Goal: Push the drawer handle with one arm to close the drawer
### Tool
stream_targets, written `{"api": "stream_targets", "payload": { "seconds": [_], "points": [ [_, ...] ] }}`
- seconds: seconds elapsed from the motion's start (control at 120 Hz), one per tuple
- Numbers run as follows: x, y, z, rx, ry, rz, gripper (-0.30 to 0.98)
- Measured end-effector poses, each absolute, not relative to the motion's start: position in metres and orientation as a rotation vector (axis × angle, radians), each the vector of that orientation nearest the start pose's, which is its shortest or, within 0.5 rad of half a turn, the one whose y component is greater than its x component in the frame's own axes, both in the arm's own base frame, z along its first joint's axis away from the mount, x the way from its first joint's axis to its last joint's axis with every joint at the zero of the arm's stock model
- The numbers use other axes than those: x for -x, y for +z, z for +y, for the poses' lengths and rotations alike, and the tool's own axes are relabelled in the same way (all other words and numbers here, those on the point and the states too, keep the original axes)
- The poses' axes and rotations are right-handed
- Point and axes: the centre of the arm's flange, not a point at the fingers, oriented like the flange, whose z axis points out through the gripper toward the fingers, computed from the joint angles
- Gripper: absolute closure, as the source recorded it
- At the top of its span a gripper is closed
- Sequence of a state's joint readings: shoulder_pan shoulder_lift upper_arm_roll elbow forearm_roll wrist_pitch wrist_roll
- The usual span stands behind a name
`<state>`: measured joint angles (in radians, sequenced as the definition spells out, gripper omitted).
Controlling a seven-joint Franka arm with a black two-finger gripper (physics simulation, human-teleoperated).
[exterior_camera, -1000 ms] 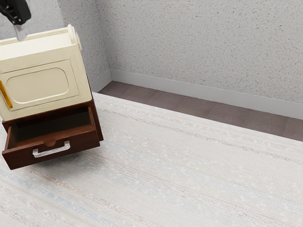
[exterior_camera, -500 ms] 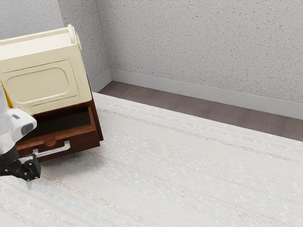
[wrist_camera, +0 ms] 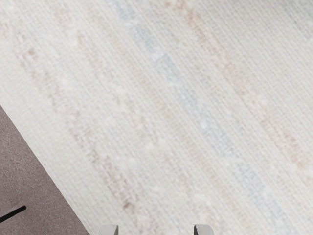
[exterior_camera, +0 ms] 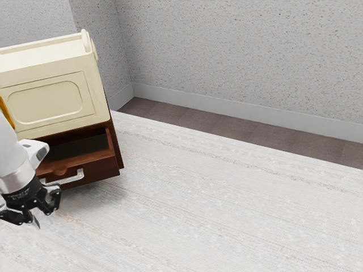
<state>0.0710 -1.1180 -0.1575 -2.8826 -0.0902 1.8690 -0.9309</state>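
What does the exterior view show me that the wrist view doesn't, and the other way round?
Exterior view: the cream cabinet with its brown drawer open, the drawer's pale handle, the white arm and the speckled wall.

Wrist view: a thin black bar at one edge; I can't tell what it is.

Both: the pale, faintly striped surface, the brown floor beside it, and the gripper, whose tips peek in at the wrist view's lower edge.
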Motion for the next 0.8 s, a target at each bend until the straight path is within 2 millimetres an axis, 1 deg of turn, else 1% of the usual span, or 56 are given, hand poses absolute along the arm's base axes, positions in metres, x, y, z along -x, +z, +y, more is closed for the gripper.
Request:
{"api": "stream_targets", "payload": {
  "seconds": [0.05, 0.117, 0.167, 0.217, 0.267, 0.325, 0.383, 0.508, 0.65, 0.8],
  "points": [
    [-0.249, 0.454, -0.017, 2.788, -0.206, -1.454, 0.62],
    [-0.26, 0.445, 0.011, 2.767, -0.157, -1.555, 0.68],
    [-0.267, 0.438, 0.022, 2.769, -0.135, -1.576, 0.7],
    [-0.274, 0.431, 0.023, 2.774, -0.127, -1.547, 0.72],
    [-0.28, 0.425, 0.018, 2.78, -0.132, -1.488, 0.74],
    [-0.286, 0.422, 0.011, 2.788, -0.151, -1.421, 0.75],
    [-0.292, 0.42, 0.01, 2.795, -0.155, -1.37, 0.76],
    [-0.312, 0.424, 0.03, 2.798, -0.146, -1.339, 0.77],
    [-0.32, 0.42, 0.042, 2.817, -0.128, -1.28, 0.78],
    [-0.332, 0.41, 0.057, 2.82, -0.068, -1.241, 0.78]
  ]
}}
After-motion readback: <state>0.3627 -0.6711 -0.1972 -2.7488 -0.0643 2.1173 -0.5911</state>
